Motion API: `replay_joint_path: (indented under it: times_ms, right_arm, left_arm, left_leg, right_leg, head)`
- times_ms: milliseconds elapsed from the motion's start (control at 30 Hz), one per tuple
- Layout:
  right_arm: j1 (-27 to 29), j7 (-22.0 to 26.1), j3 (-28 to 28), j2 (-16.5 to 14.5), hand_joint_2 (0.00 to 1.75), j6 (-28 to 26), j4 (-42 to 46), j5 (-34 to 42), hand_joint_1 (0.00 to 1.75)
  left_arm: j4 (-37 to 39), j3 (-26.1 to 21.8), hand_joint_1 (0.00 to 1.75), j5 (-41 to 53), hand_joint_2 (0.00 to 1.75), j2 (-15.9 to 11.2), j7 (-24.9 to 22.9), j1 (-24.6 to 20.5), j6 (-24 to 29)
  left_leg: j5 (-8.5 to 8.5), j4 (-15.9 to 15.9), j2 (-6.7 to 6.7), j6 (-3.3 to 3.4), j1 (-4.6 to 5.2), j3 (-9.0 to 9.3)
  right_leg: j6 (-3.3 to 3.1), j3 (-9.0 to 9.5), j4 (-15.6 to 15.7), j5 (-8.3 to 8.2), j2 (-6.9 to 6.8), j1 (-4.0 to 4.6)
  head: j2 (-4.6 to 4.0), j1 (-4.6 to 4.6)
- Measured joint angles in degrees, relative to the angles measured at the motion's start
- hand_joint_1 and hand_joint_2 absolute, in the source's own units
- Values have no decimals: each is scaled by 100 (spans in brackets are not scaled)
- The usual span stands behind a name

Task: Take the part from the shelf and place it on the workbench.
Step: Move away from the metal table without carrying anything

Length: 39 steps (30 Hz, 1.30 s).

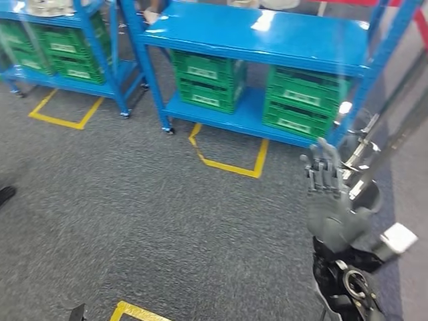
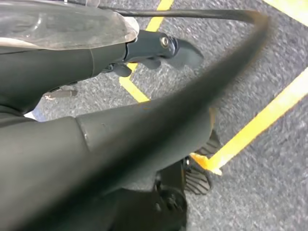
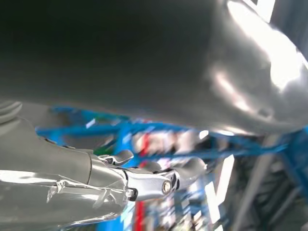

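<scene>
Blurred blue shelf (image 3: pixel 152 134) behind right hand (image 3: pixel 145 180).

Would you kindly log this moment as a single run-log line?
phase: approaching shelf | right hand: raised, holds nothing | left hand: hanging over floor | blue shelf: ahead, green crates on lower level | part: not identifiable

Grey right hand (image 1: pixel 326 175), seemingly silver-fingered.

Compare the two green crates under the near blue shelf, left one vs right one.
The left green crate sits closer to the shelf's front left leg, with bare blue board beside it; the right green crate sits by the right post, lower in the head view. The left one shows a front face and a side wall; the right one shows mostly its front. Both are slatted green, bear pale labels and stand upright on the lower blue board.
</scene>
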<state>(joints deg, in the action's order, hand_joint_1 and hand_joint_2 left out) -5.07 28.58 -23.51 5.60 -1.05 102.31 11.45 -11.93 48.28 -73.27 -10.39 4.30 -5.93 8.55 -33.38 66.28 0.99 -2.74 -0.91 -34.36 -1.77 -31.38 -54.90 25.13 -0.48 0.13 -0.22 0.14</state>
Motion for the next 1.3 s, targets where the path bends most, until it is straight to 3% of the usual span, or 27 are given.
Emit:
replay_joint_path:
  times_ms: [33, 67, 100, 133, 200, 267, 367, 700, 833, 933, 1067, 1233, 1300]
  right_arm:
    - [0, -126, 4, 0, 0, -122, -28, -79, 0]
    - [1, -209, 9, 0, 0, -216, -62, -140, 0]
    - [2, -272, 17, 1, 0, -293, -97, -194, 0]
    - [2, -322, 27, 1, 0, -360, -133, -248, 0]
    - [4, -379, 49, 2, 0, -461, -198, -342, 0]
    - [7, -391, 73, 13, 0, -500, -262, -384, 0]
    - [13, -400, 92, 38, 0, -507, -343, -401, 0]
    - [13, -452, 129, 64, 0, -613, -514, -516, 0]
    - [18, -1044, 181, 132, 0, -991, -805, -973, 0]
    - [11, -1375, 229, 240, 0, -1016, -1567, -957, 0]
    - [-121, -1366, 266, 350, 0, -621, -3106, -607, 0]
    - [-161, -1344, 265, 365, 0, -506, -3555, -558, 0]
    - [-163, -1431, 257, 388, 0, -203, -4590, -402, 0]
  left_arm:
    - [0, 0, 0, -13, 0, 2, 1, 10, 2]
    - [0, 0, 0, -24, 0, 3, 1, 21, 4]
    - [0, 0, 0, -36, 0, 3, 1, 31, 5]
    - [0, 0, 0, -45, 0, 2, 3, 39, 5]
    - [0, 0, 0, -55, 0, -10, 8, 37, 7]
    - [0, 0, 0, -57, 0, -20, 17, 18, 7]
    - [0, -1, 0, -64, 0, -20, 22, 9, 7]
    - [0, -2, 0, -70, 0, -3, 22, 16, 7]
    - [0, -2, 0, -87, 0, -1, 22, 16, 2]
    - [0, -2, 0, -97, 0, 6, 25, 16, -14]
    - [0, -2, 0, -98, 0, 11, 50, 17, -46]
    - [0, -2, 0, -100, 0, 12, 59, 16, -50]
    - [0, -4, 0, -129, 0, 12, 87, 23, -57]
  left_leg:
    - [-112, 377, -46, 9, 4, -223]
    - [-107, 546, -59, 24, 8, -352]
    - [15, 476, -63, 48, 13, -367]
    - [229, 188, -66, 82, 24, -272]
    - [664, -693, -88, 160, 67, 102]
    - [834, -1199, -94, 173, 98, 313]
    - [840, -1265, -82, 121, 108, 337]
    - [830, -1258, -85, 179, 126, 338]
    - [822, -1257, -86, 189, 127, 339]
    - [819, -1257, -93, 193, 126, 338]
    - [819, -1258, -104, 194, 123, 339]
    - [819, -1257, -107, 194, 123, 340]
    - [817, -1257, -118, 197, 123, 339]
  right_leg:
    - [-15, -2, 0, 1, 51, 14]
    - [-23, -2, -1, 2, 95, 29]
    - [-27, 2, -1, 1, 139, 43]
    - [-30, 9, -1, 1, 181, 54]
    - [-24, 20, -2, 3, 231, 68]
    - [-28, 12, -14, 28, 247, 82]
    - [-36, 15, -25, 62, 239, 91]
    - [26, 45, 24, 38, 232, 57]
    - [38, 47, 27, 46, 231, 56]
    - [45, 50, 27, 51, 224, 58]
    - [48, 51, 27, 52, 216, 60]
    - [48, 51, 28, 53, 214, 60]
    - [54, 51, 27, 57, 206, 60]
  head:
    - [0, -40]
    - [0, -67]
    - [0, -91]
    - [0, -113]
    - [0, -151]
    - [0, -160]
    - [0, -130]
    - [0, -69]
    - [0, -67]
    - [0, -66]
    - [0, -66]
    - [0, -69]
    - [0, -64]
